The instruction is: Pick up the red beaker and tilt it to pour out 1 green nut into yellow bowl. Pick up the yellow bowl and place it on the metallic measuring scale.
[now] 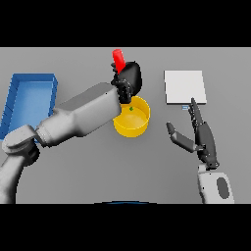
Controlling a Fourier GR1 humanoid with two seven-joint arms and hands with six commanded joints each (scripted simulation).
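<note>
Head view: my left hand (128, 78) reaches across the grey tabletop (88, 166), fingers curled round the red beaker (118, 59), which I hold above the far rim of the yellow bowl (132, 123). Only the beaker's red upper part shows past my hand, leaning slightly to the left; I cannot tell where its mouth points. One green nut (131, 109) lies inside the bowl, near the far wall, so I judge the pour to be done or nearly so. My right hand (202, 137) hovers to the right of the bowl, apart from it, fingers straight and thumb spread wide, holding nothing. The metallic measuring scale (184, 87) sits beyond that hand, to the bowl's right and well clear of it. A blue bin (14, 95) stands at the far left.

The risk from here: if I keep the beaker tipped over the bowl, more nuts could drop in and spoil the count of one. My left forearm also crosses just beside the bowl's left rim, so a careless pull-back could nudge the bowl out of my right hand's reach.
</note>
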